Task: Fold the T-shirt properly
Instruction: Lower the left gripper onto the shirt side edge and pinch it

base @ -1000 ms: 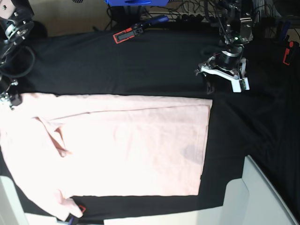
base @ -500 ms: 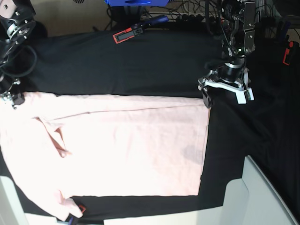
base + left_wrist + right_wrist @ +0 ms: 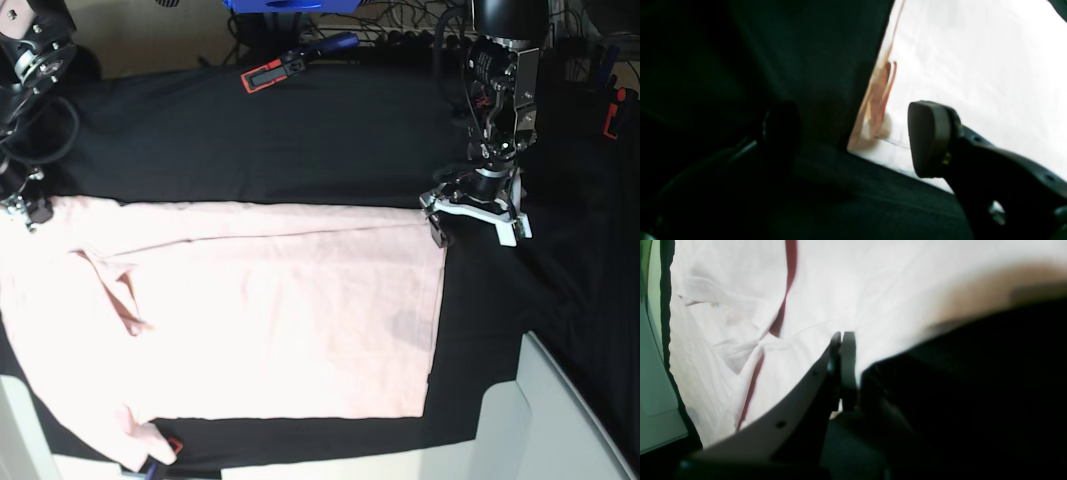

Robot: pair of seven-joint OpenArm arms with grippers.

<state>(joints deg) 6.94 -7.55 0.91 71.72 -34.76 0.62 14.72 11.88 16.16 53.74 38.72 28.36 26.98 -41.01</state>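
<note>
The pale pink T-shirt (image 3: pixel 280 320) lies flat on the black table cloth (image 3: pixel 300 140), plain side up, with a sleeve creased over at its left. My left gripper (image 3: pixel 474 232) stands open at the shirt's far right corner. In the left wrist view that corner (image 3: pixel 870 133) lies between the open gripper's (image 3: pixel 855 136) two fingers, one over the black cloth, the other over the T-shirt (image 3: pixel 973 66). My right gripper (image 3: pixel 28 212) is at the far left corner. Its tips (image 3: pixel 841 340) are shut at the T-shirt's (image 3: pixel 890 290) edge; a pinch on fabric does not show.
A red and black clamp (image 3: pixel 270 75) lies on the far part of the cloth, another red one (image 3: pixel 612 115) at the far right. A grey-white panel (image 3: pixel 560 420) fills the near right corner. A small red item (image 3: pixel 175 445) peeks out under the shirt's near left.
My left gripper has come down and nearer, from the bare cloth to the shirt's far right corner, with its jaws spread wider. The right arm and the shirt have stayed put.
</note>
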